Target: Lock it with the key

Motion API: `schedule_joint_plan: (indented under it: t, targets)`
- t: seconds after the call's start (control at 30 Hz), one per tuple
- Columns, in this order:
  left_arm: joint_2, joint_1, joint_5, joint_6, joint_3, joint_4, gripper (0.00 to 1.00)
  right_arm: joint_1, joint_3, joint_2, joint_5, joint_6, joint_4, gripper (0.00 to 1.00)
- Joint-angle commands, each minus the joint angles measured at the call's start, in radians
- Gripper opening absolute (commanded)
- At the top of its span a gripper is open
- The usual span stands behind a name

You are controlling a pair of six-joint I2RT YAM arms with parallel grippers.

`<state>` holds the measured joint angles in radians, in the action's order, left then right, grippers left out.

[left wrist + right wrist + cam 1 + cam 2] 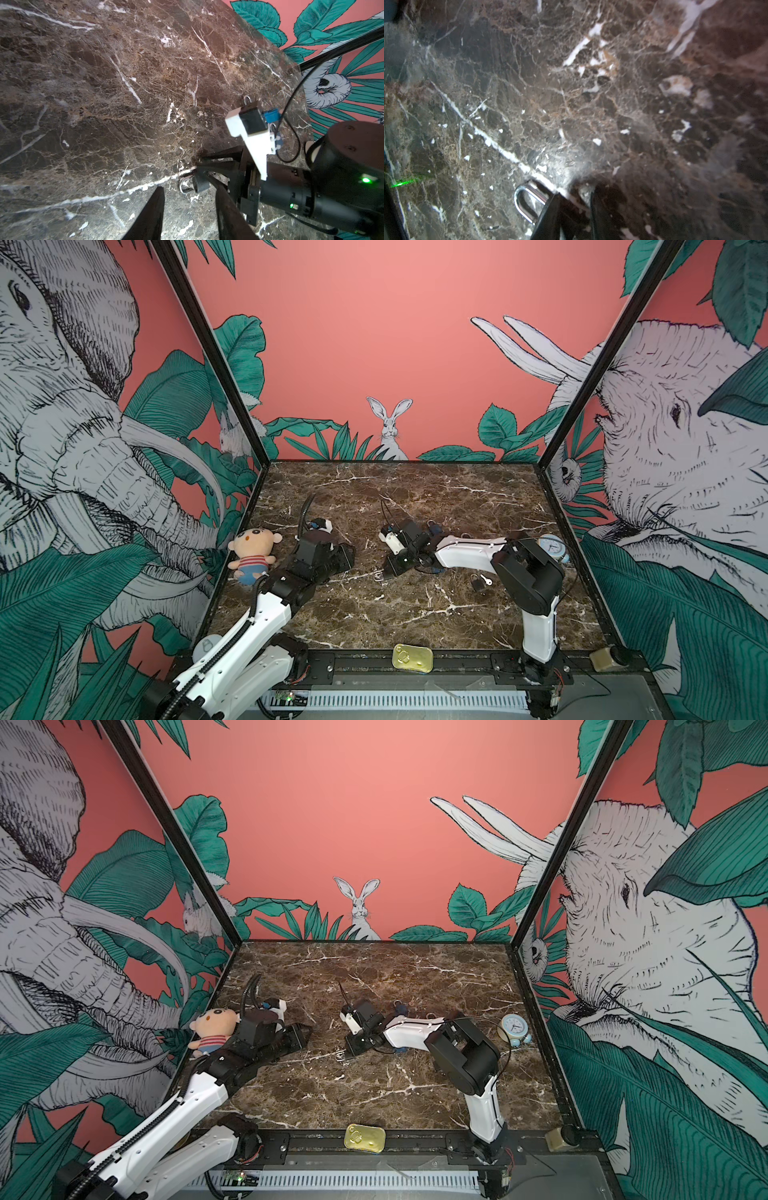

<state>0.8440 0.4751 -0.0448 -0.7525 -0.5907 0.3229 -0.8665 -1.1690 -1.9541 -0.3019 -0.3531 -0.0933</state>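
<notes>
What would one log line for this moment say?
right claw: part open at padlock | left claw: open, empty | key: on table by second padlock, untouched

A plush doll (252,553) (216,1029) in a striped shirt is seen at the left edge of the marble bench (395,489). A pale blue alarm clock (552,546) (514,1028) is set near the right edge. A flat yellow tin (412,658) (364,1137) with a ring pull is laid on the black rail at the front edge, near its middle. A pale yellowish item (601,659) (557,1137) with a dark end is seen at the front right corner; its kind cannot be told.
</notes>
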Motion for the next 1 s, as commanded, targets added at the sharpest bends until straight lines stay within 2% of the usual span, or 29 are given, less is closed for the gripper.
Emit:
schedule_joint_plan:
  t: [0.0,0.43,0.97]
  targets:
    - [-0.044,-0.004,-0.001,-0.017,0.023,-0.01,0.43,-0.019,0.029,0.036,0.008,-0.024,-0.044,0.25]
    - [-0.084,-0.004,0.002,-0.019,0.033,0.011,0.43,-0.018,0.035,0.093,0.015,0.075,-0.159,0.35]
    - [-0.091,-0.004,0.013,-0.015,0.031,0.028,0.43,-0.021,0.129,0.168,-0.072,0.026,-0.147,0.36]
